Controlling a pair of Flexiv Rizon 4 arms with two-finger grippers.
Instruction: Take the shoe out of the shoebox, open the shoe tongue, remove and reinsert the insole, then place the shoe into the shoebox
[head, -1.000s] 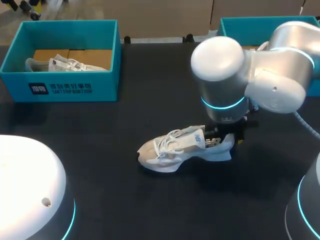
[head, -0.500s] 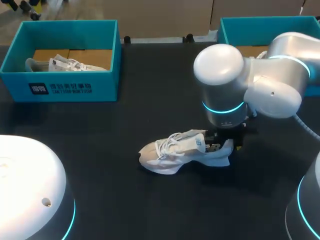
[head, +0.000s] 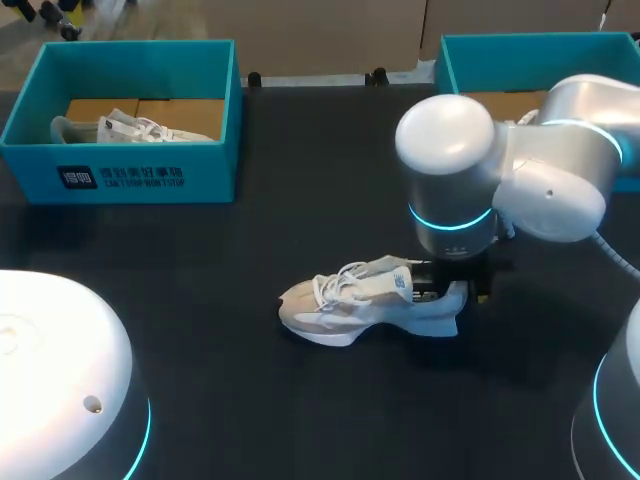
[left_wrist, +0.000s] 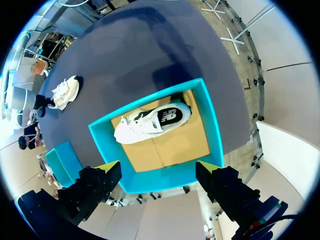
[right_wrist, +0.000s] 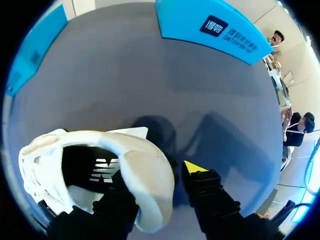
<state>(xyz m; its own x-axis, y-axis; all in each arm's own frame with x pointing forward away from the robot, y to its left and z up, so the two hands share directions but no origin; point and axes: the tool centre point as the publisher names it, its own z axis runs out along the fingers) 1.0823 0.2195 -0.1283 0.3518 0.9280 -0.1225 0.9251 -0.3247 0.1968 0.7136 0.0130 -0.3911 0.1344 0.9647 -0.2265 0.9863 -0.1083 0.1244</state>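
Observation:
A white sneaker (head: 365, 305) lies on its sole on the black table, toe to the left. My right gripper (head: 450, 288) is at its heel, mostly hidden under the wrist. In the right wrist view the heel collar (right_wrist: 150, 175) sits between the fingers of the right gripper (right_wrist: 160, 172): one finger is inside the shoe, and the outer fingertip (right_wrist: 196, 168) stands a little off the heel, so the gripper is open. My left gripper (left_wrist: 157, 170) hangs wide open high above the left teal shoebox (left_wrist: 210, 125), which holds a second white shoe (left_wrist: 150, 120).
The left shoebox (head: 130, 175) stands at the table's back left with its shoe (head: 130, 128) inside. A second teal shoebox (head: 520, 55) stands at the back right, behind my right arm. My left arm's white housing (head: 60, 380) fills the front left corner.
The right arm lowered the shoe from a raised heel to flat on the table and shifted slightly right. Its fingers have spread away from the heel.

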